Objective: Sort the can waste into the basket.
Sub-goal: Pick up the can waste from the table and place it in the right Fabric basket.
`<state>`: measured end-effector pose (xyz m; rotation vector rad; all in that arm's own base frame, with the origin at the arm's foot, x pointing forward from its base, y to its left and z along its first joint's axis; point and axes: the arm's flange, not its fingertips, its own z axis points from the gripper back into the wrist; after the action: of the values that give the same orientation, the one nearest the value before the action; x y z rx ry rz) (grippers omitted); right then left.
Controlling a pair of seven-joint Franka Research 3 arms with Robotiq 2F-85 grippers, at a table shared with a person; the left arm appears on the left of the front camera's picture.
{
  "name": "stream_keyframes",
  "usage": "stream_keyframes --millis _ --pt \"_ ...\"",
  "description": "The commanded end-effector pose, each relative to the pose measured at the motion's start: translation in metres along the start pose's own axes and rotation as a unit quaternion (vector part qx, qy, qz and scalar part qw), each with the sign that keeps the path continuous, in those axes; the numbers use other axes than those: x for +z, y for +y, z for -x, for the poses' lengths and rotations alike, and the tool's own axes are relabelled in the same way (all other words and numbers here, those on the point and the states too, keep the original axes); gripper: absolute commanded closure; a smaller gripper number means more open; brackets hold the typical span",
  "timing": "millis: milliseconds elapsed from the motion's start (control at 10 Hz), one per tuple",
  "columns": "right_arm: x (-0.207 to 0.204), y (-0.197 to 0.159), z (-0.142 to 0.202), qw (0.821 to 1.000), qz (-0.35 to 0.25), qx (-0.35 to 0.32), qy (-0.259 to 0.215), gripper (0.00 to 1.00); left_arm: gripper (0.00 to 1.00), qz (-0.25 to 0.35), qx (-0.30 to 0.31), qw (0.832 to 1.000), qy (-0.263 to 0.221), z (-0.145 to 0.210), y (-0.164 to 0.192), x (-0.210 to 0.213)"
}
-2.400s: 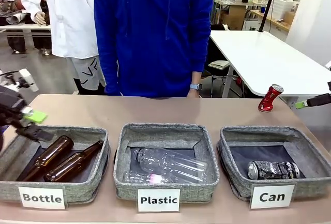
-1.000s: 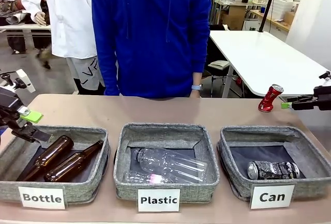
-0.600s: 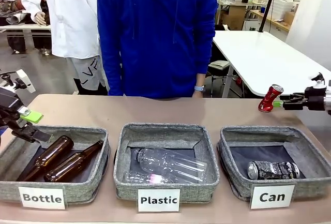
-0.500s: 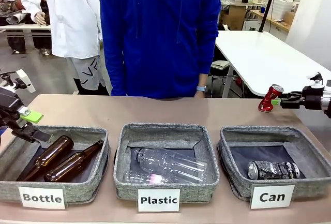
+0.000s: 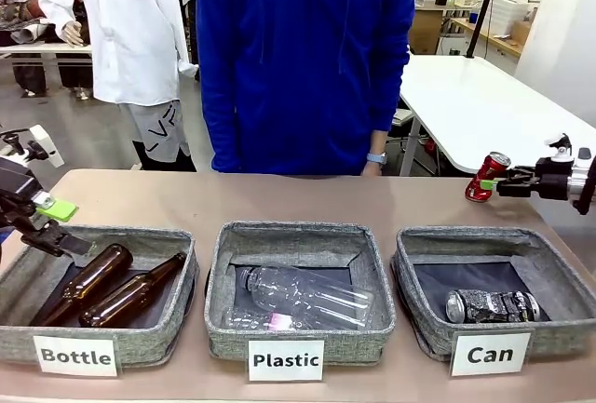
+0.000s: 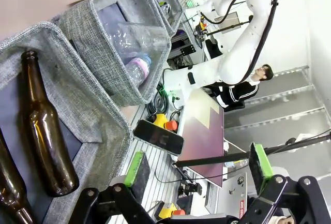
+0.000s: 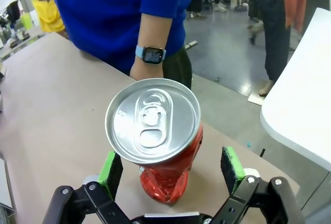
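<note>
The dented red can (image 5: pixel 492 167) stands tilted at the table's far right corner. My right gripper (image 5: pixel 488 184) is open, one finger on each side of the can; the right wrist view shows the red can (image 7: pixel 155 146) and its silver top between the green pads (image 7: pixel 111 169), with gaps on both sides. A black can (image 5: pixel 491 305) lies in the grey "Can" basket (image 5: pixel 484 235) at front right. Over the left rim of the "Bottle" bin, my left gripper (image 5: pixel 67 226) hangs open and holds nothing; in its own view the left gripper (image 6: pixel 199 164) is spread wide.
Two brown bottles (image 5: pixel 112 287) lie in the "Bottle" bin (image 5: pixel 140 235) and clear plastic bottles (image 5: pixel 303 296) in the "Plastic" bin (image 5: pixel 289 231). A person in a blue top (image 5: pixel 307 59) stands at the far edge, a watch-wearing wrist (image 7: pixel 152 56) just behind the red can.
My right gripper has moved left along the far right edge until its open fingers flank the red can. The person has shifted to the right. The left arm stayed still.
</note>
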<state>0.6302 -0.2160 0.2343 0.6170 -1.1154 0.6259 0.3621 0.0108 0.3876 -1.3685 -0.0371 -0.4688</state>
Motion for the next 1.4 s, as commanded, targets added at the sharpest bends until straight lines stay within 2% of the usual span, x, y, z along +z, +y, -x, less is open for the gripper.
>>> stream_keyframes --millis 0,400,500,600,700,1000,1100,1200,1300 --pt "-0.009 -0.005 -0.001 0.999 0.000 0.004 -0.037 0.00 0.00 0.003 -0.002 1.000 0.005 0.002 -0.003 0.002" --pt "-0.019 -0.009 0.001 0.997 -0.012 -0.020 -0.078 0.00 0.00 0.003 -0.002 1.000 0.005 0.002 -0.003 0.002" --pt "-0.019 -0.009 -0.001 0.996 -0.023 -0.022 -0.087 0.40 0.00 0.003 -0.002 1.000 0.005 0.002 -0.003 0.002" --pt "-0.020 -0.009 -0.001 0.995 -0.022 -0.029 -0.089 0.58 0.00 0.003 -0.002 1.000 0.005 0.002 -0.003 0.002" --pt "-0.020 -0.008 -0.001 0.995 -0.025 -0.032 -0.088 0.98 0.00 0.003 -0.002 1.000 0.005 0.002 -0.003 0.002" --pt "-0.017 -0.008 0.000 0.995 -0.025 -0.031 -0.089 1.00 0.00 0.003 -0.002 1.000 0.005 0.002 -0.003 0.002" --pt "-0.016 -0.007 -0.002 0.995 -0.025 -0.030 -0.089 0.94 0.00 0.003 -0.002 1.000 0.005 0.002 -0.003 0.002" --pt "-0.016 -0.005 -0.005 0.995 -0.033 -0.027 -0.089 1.00 0.00 0.003 -0.002 1.000 0.005 0.002 -0.003 0.002" --pt "-0.014 0.001 -0.011 0.994 -0.045 -0.024 -0.094 1.00 0.00 0.003 -0.002 1.000 0.005 0.002 -0.003 0.002"
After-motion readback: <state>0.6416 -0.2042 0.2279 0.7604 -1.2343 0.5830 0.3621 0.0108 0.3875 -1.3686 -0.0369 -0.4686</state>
